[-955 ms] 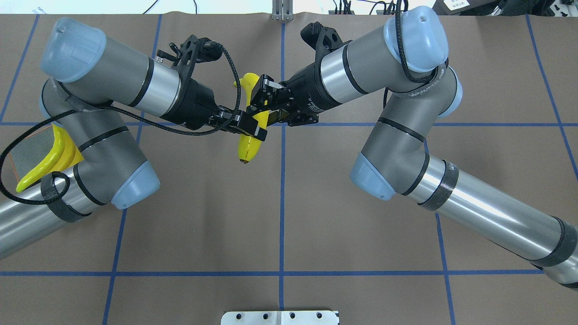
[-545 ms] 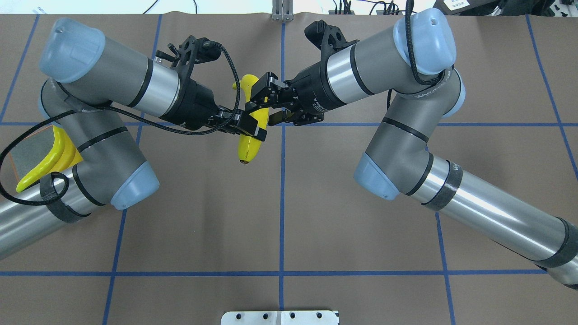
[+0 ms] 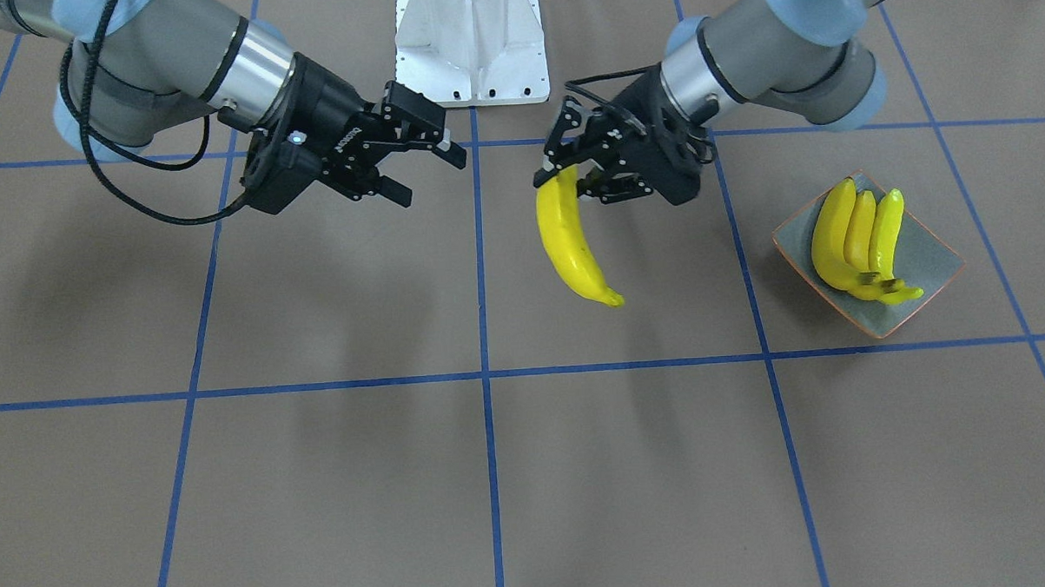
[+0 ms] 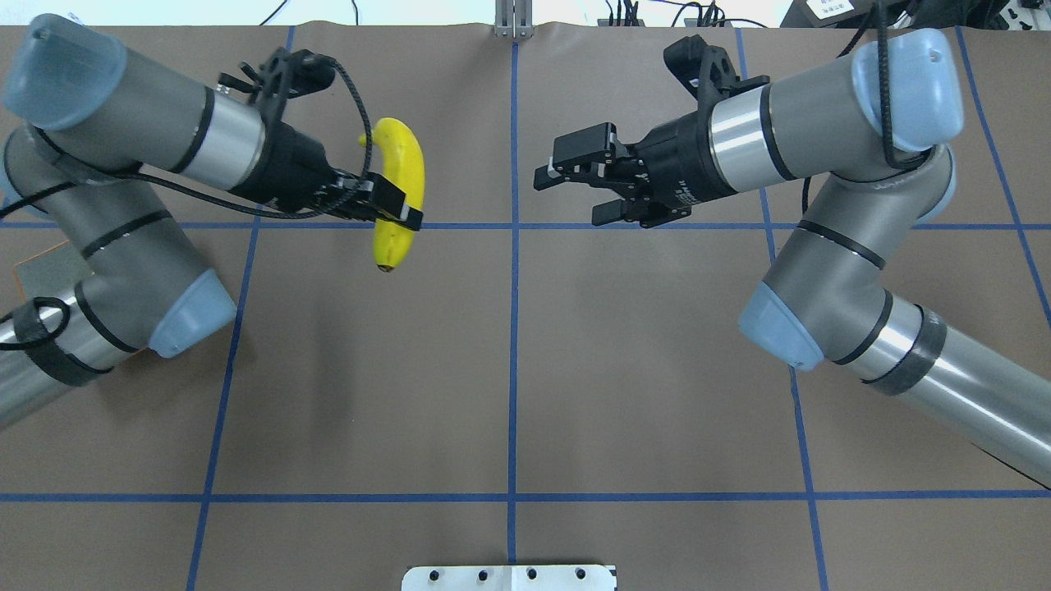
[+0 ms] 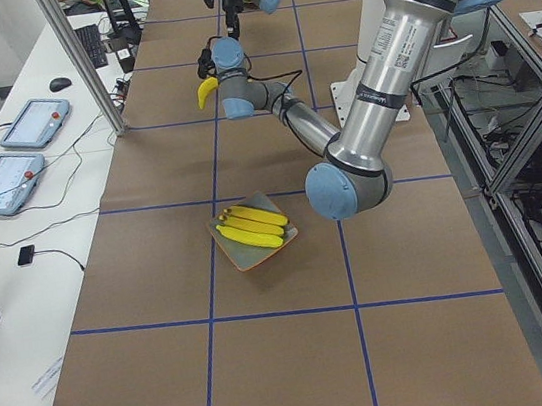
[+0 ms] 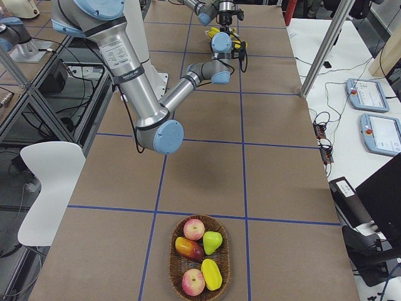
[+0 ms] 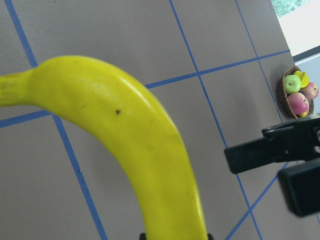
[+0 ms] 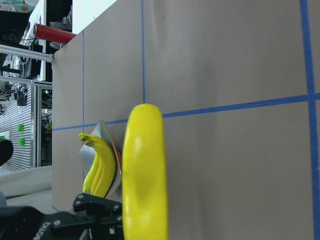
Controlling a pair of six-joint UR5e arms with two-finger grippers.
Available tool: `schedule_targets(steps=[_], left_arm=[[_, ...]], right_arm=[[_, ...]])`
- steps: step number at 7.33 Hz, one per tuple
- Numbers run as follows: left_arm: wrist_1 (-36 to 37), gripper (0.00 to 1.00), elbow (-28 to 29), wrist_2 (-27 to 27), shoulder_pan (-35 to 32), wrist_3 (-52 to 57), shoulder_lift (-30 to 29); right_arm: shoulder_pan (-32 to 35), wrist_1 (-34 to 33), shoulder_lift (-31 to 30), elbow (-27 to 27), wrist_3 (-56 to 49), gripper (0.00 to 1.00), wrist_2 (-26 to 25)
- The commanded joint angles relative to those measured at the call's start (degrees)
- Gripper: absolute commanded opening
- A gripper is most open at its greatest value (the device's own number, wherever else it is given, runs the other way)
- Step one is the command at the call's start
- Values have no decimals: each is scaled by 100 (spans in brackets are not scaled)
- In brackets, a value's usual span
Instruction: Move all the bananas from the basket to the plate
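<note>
The left gripper [image 4: 400, 215] has its jaws clamped on one banana [image 4: 401, 160] near one end and holds it in the air above the desk [image 3: 320, 474]. The right gripper [image 4: 569, 197] faces it from well apart, its jaws spread wide with nothing between them. On the robot's left, the plate [image 3: 931, 257] sits on the desk with three bananas [image 3: 851, 239] lying side by side in it. The basket [image 6: 171, 258] stands at the desk's other end.

Bright, even overhead light; soft faint shadows; pale sheen on banana [image 7: 150, 150].
</note>
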Motion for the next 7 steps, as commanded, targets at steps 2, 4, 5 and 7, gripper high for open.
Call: schedule_targets(steps=[2, 4, 5, 7], left_arm=[[1713, 0, -171, -209, -630, 1589, 407], [3759, 0, -976, 567, -560, 2764, 669], [4709, 0, -1320, 1009, -612, 3685, 828], [5657, 0, -1578, 1712, -665, 4361, 1021]], right_arm=[[234, 289, -796, 35, -263, 100, -100], [243, 315, -982, 35, -405, 100, -136], [234, 411, -1105, 26, -405, 100, -145], [243, 508, -1167, 26, -405, 100, -153]])
